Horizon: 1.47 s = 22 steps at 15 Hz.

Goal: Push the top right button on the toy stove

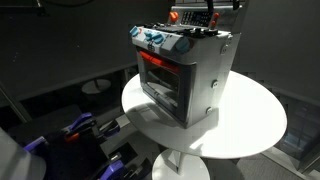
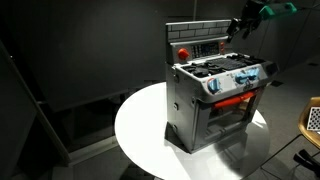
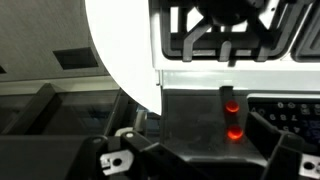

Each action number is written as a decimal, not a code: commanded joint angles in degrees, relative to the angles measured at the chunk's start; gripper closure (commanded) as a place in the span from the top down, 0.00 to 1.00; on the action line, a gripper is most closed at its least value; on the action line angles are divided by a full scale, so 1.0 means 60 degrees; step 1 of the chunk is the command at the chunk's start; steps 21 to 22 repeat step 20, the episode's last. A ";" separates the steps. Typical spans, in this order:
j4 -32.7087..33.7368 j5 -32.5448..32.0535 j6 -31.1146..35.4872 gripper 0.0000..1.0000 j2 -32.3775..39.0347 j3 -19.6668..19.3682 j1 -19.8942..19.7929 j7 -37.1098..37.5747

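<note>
The toy stove is a silver-grey box with a red door handle and blue knobs, standing on a round white table. It shows in both exterior views. Its grey back panel rises behind the cooktop. My gripper hangs at the panel's upper end, fingers apart and holding nothing; it also shows in an exterior view. In the wrist view two glowing red buttons sit on the panel, just ahead of my gripper. I cannot tell if it touches.
The table top has bare room around the stove and its edge curves past in the wrist view. Blue and black equipment sits low beside the table. The surroundings are dark.
</note>
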 commanded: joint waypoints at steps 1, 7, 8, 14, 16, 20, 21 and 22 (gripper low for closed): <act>-0.0093 0.1062 -0.1979 1.00 -0.1026 0.0082 -0.0100 -0.1305; 0.0322 0.1188 -0.5320 1.00 -0.2094 -0.0046 -0.0176 -0.1886; 0.0397 0.1164 -0.5842 1.00 -0.2270 -0.0055 -0.0189 -0.1953; 0.0747 0.1337 -0.7870 1.00 -0.2894 -0.0150 -0.0172 -0.2583; 0.0556 0.1155 -0.7596 1.00 -0.2871 -0.0063 -0.0174 -0.2291; 0.0555 0.1156 -0.7643 1.00 -0.2862 -0.0061 -0.0171 -0.2309; 0.0555 0.1156 -0.7643 1.00 -0.2862 -0.0061 -0.0171 -0.2309; 0.0555 0.1156 -0.7643 1.00 -0.2862 -0.0061 -0.0171 -0.2309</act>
